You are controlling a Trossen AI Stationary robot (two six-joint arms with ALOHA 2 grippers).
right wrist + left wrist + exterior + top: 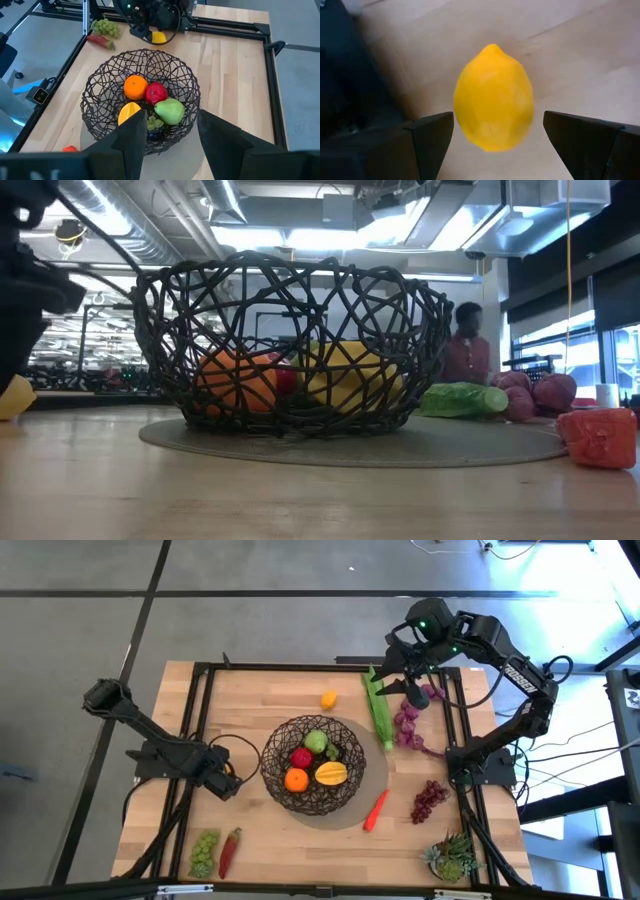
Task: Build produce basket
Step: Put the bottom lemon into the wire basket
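1. My left pincer (pixel 495 137) is low over the tabletop (pixel 260 700), just left of the basket (pixel 313 765), its fingers apart with a lemon (pixel 493 97) between them; I cannot tell whether they touch it.
2. Along the near edge lie green grapes (pixel 205 850) beside a red chilli (pixel 229 851), and a spiky succulent (pixel 452 856) stands at the right corner.
3. The basket sits on a grey mat (pixel 377 790) at the middle, holding an orange (pixel 296 780), a red apple (pixel 301 757), a green fruit (pixel 316 741) and a yellow star fruit.
4. A carrot (pixel 375 809) and purple grapes (pixel 430 799) lie right of the basket.
5. Farther back are a small orange fruit (pixel 328 699), a leafy green stalk (pixel 378 708) and a purple bunch (pixel 408 724).
6. My right pincer (pixel 170 130) is raised above the far right corner, fingers apart and holding nothing.
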